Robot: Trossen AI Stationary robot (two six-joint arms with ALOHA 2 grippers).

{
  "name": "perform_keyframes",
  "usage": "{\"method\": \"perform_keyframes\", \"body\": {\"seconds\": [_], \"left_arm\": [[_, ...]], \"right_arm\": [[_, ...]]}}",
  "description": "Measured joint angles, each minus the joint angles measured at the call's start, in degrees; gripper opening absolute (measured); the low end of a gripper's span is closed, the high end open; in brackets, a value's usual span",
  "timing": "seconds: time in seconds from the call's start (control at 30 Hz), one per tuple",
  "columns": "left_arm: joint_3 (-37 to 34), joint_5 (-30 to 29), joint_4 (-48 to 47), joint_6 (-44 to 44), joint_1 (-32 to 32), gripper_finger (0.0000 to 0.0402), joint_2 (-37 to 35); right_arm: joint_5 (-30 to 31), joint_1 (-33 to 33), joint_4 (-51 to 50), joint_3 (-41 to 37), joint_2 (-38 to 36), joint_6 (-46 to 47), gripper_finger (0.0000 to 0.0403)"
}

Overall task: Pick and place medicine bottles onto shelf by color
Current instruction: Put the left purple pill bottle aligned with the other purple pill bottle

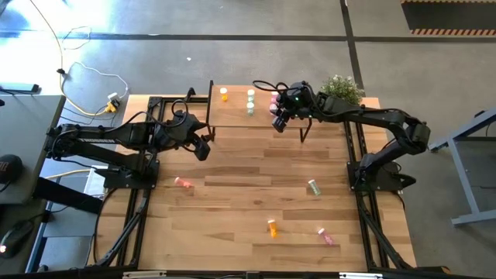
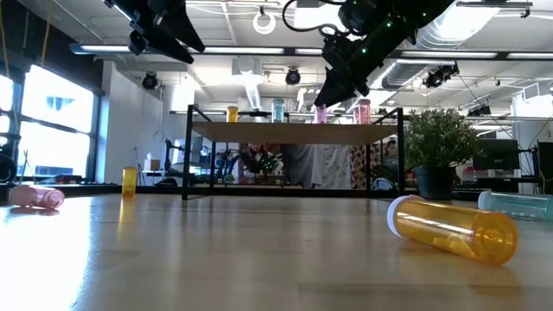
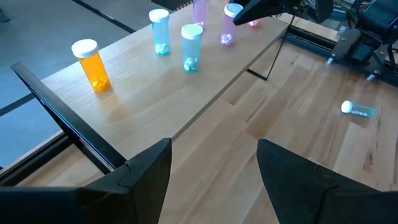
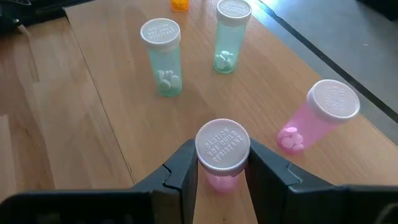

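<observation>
Only the right wrist view shows the grip — the right end effector point(image 4: 219, 163) is clenched on a pink bottle point(image 4: 221, 155), upright with its white cap up, over the shelf point(image 4: 112, 74) beside another pink bottle point(image 4: 317, 121). The right arm reaches across from above. The left end effector point(image 3: 214, 168) hangs released — near the shelf's front edge.

At least eleven medicine bottles point(image 1: 272, 226): at least five pink, three green, three orange.

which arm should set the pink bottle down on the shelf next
Right. The right gripper is already closed on a pink bottle over the shelf, beside another pink bottle. The left gripper is open and empty.
</observation>
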Motion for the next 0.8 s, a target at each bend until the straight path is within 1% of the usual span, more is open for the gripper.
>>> {"method": "perform_keyframes", "body": {"seconds": [0.13,0.43,0.57,0.8], "left_arm": [[0.00,0.00,0.00,0.00,0.00,0.0227,0.00],[0.00,0.51,0.00,0.00,-0.02,0.0227,0.00],[0.00,0.52,0.00,0.00,-0.02,0.0227,0.00],[0.00,0.08,-1.00,-0.07,0.00,0.0227,0.00]], "right_arm": [[0.26,0.02,-0.04,0.00,0.00,0.00,0.0104],[1.72,0.00,-0.46,-0.02,0.07,0.00,0.0143],[3.18,0.00,-0.29,-0.02,0.07,-0.02,0.0146],[2.97,0.02,0.37,-0.02,-1.09,0.00,0.0146]]}}
